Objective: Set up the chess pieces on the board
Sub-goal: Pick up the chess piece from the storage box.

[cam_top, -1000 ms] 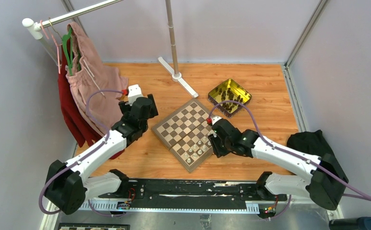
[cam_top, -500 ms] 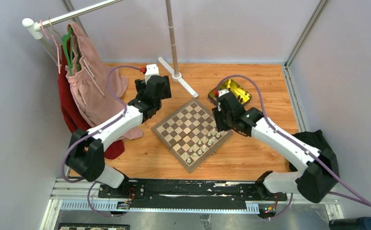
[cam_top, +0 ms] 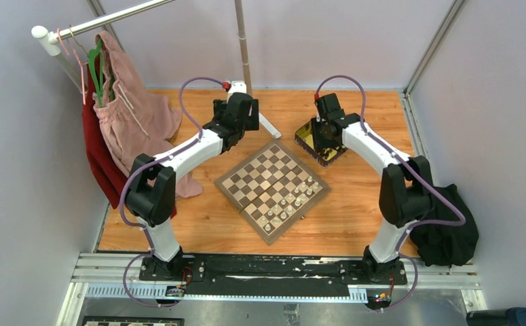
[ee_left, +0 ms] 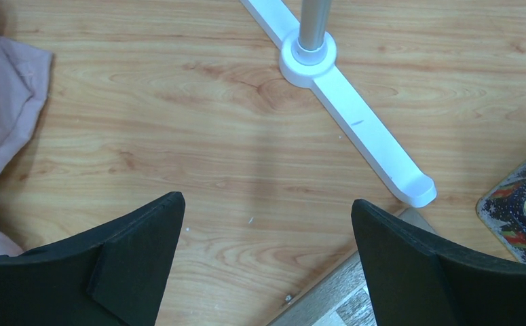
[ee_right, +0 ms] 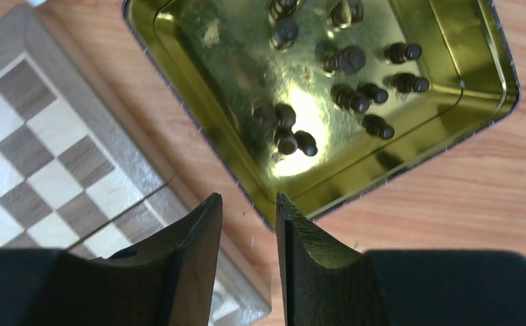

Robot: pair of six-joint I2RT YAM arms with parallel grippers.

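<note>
The board point(cam_top: 263, 180) lies at mid-table with several pale chess pieces point(cam_top: 288, 204) along its near right side. Dark chess pieces point(ee_right: 347, 61) lie loose in a yellow-gold tin point(ee_right: 185, 61) at the board's far right corner point(ee_right: 36, 136). My right gripper point(ee_right: 246, 198) hovers over the near rim of the tin point(cam_top: 305, 137), open by a narrow gap with nothing between its fingers. My left gripper point(ee_left: 267, 200) is wide open and empty above bare wood, just beyond the board's far corner point(ee_left: 345, 302). In the top view the left gripper point(cam_top: 243, 112) is close to the rack foot.
A white rack foot point(ee_left: 355, 122) with its metal pole point(cam_top: 243, 51) stands behind the board. Pink clothing point(cam_top: 134, 115) and a red garment point(cam_top: 100, 156) hang at the left, and the pink cloth point(ee_left: 2, 102) reaches the tabletop. A black cloth point(cam_top: 443, 224) lies at the right edge.
Both arms have swung away from the board's near sides toward the back. The right gripper went from the board's right edge to over the tin. The left went back beside the rack foot.
</note>
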